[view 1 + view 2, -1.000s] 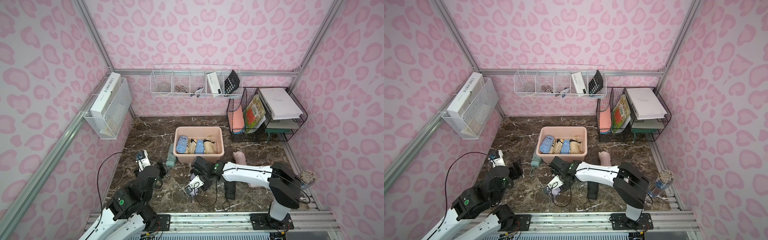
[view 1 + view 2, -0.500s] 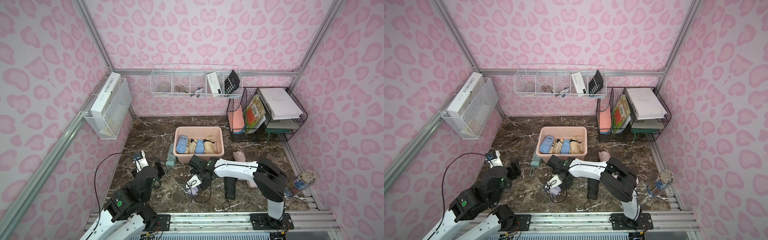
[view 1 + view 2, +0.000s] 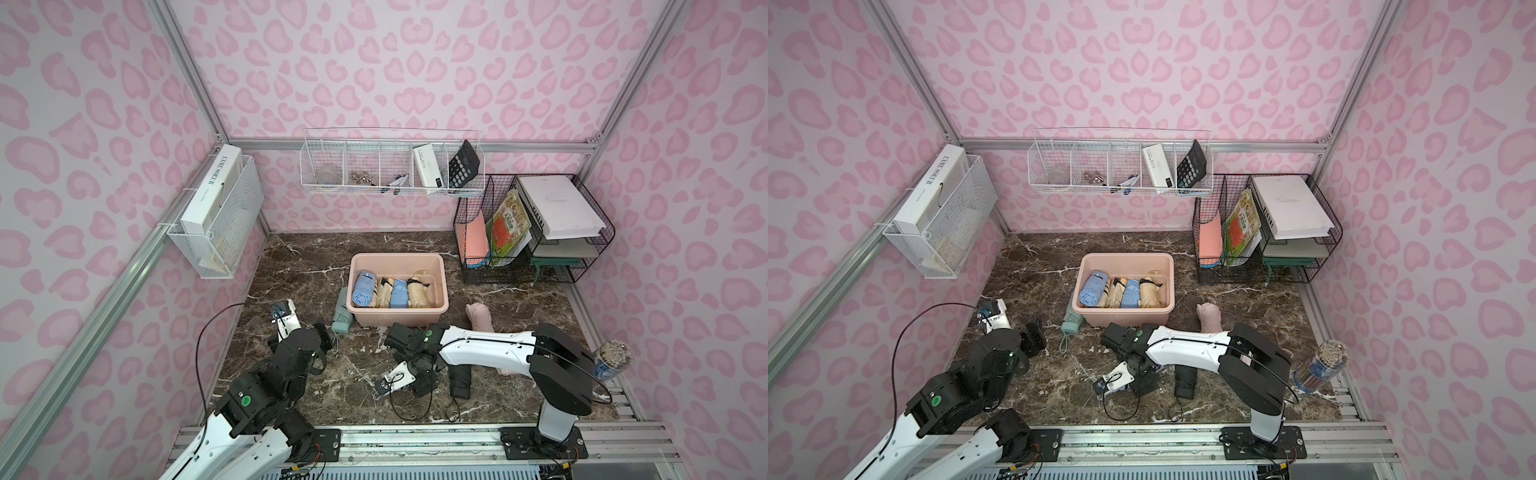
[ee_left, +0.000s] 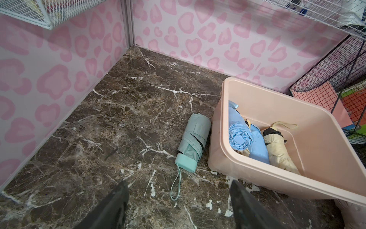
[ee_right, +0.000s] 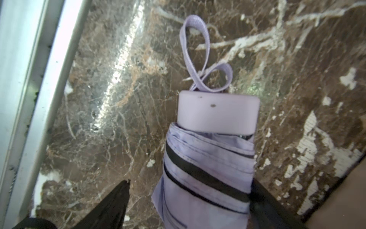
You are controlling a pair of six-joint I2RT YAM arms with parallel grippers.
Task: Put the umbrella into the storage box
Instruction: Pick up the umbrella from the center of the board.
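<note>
Just in front of the storage box (image 3: 397, 256), the right gripper (image 5: 191, 183) straddles the lilac umbrella (image 5: 210, 178), fingers (image 5: 111, 204) open, one touching. I'd centre, then squeeze the fabric, not the handle. Left gripper (image 4: 178, 183) gapes empty at the mint umbrella (image 4: 193, 136) beside the box. Book (image 3: 212, 187) far left of it reads, I think, "L'AME SOEUR".
</note>
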